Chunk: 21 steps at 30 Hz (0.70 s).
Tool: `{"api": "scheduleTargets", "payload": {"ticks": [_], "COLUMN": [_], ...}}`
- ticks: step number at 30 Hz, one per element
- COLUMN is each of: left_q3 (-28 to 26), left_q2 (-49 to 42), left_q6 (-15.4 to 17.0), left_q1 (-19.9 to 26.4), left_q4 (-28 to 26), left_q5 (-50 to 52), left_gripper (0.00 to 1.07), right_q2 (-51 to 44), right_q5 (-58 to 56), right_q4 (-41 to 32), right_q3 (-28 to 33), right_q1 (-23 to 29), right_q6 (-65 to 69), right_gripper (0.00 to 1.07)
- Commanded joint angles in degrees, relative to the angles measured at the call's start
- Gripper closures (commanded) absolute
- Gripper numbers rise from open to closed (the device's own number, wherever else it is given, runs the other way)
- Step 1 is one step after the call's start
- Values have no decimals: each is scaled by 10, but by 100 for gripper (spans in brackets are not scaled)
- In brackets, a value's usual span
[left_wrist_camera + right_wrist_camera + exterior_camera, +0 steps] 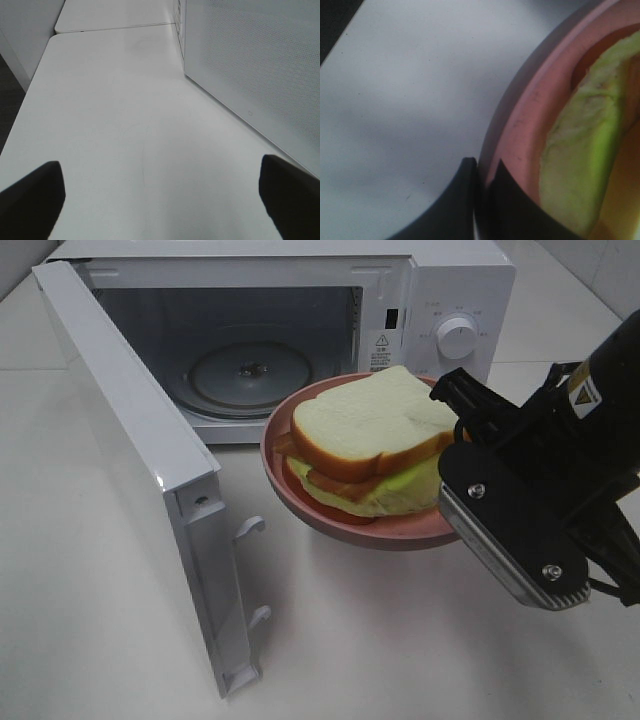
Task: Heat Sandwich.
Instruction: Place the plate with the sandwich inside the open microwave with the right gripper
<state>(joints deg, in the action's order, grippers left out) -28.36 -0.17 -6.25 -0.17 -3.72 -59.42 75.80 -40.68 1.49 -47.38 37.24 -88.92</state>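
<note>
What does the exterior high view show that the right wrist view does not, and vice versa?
Only exterior high: the microwave, its open door, the turntable inside, the white bread of the sandwich. Only right wrist: a close look at fingertips clamped on the rim. Both: the right gripper, the pink plate, green filling, white table.

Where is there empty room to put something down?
The glass turntable inside the microwave is bare. So is the table between the open door and the right arm. It's crowded at the microwave's mouth, where the plate with the sandwich is held.
</note>
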Motion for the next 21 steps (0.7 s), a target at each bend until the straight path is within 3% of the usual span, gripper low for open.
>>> {"api": "scheduleTargets", "payload": {"ticks": [1,13,21], "left_q3": [1,1,1], "left_q2": [-13,-13,-13], "left_q6": [1,1,1], "left_q1": [1,1,1], "left_q4": [1,1,1], "left_q5": [5,5,5], "left_gripper": [3,3,3], "right_q2": [-5,10,71], "right_q5": [26,57,58], "right_q4": [-11,-35,-35], "right_q3": [0,-5,-60], "right_q1": [-4,10,10], "right_q6": [-13,-42,-42], "right_gripper": [107,107,107]}}
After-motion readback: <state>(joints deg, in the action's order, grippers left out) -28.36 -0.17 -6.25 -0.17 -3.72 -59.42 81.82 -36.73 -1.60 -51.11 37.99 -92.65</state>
